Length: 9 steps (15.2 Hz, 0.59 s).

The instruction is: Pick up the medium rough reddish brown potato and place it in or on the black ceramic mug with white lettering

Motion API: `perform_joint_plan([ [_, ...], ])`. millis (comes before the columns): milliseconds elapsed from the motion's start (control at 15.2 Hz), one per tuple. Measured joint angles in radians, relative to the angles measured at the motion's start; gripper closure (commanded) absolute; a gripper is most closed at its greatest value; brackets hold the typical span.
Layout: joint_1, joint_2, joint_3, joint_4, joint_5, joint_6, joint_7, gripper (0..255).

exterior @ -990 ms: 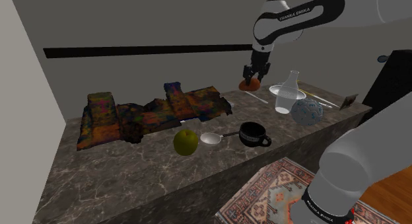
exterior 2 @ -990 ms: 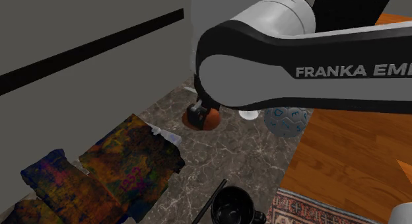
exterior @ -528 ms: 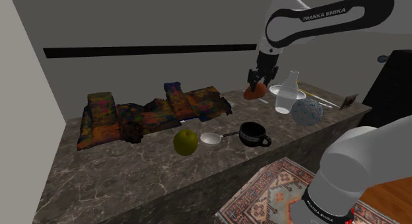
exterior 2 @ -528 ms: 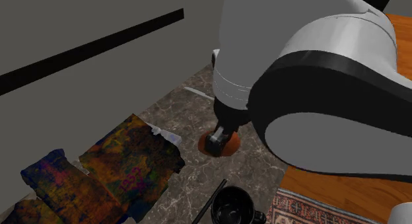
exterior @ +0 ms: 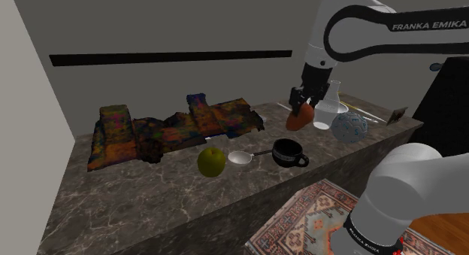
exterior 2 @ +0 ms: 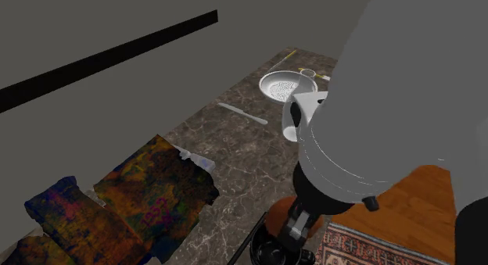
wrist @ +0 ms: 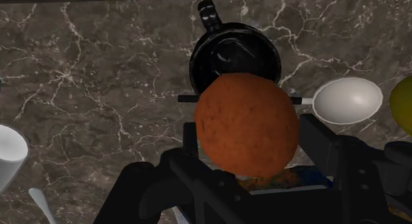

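Note:
A rough reddish-brown potato (exterior: 298,119) hangs above the marble counter (exterior: 173,187), and my gripper (exterior: 301,104) is shut on it from above. In the wrist view the potato (wrist: 245,123) sits clasped between the two black fingers (wrist: 318,141), with the black mug (wrist: 231,49) on the counter just beyond it. In the shoulder view the mug (exterior: 288,153) stands below the potato and nearer the counter's front edge. The second exterior view has the potato (exterior 2: 277,220) and gripper (exterior 2: 300,226) just over the mug (exterior 2: 272,252); the arm hides much of them.
A yellow-green fruit (exterior: 211,162) and a white spoon (exterior: 240,157) lie beside the mug. A glass flask (exterior: 326,107) and a patterned ball (exterior: 349,127) stand close to the gripper. A dark multicoloured cloth (exterior: 169,129) covers the counter's back. A white dish (exterior 2: 283,85) sits farther off.
The arm has carried the potato from the back of the counter towards its front and lower, bringing it close above the mug. The grip has stayed shut.

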Motion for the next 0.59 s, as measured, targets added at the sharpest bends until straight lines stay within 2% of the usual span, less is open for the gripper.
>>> perform_joint_plan([
  [198, 0.024, -0.09, 0.041, -0.039, 0.032, -0.053, 0.038, 255],
  [594, 0.034, -0.128, 0.055, -0.131, 0.044, -0.002, 0.055, 255],
])
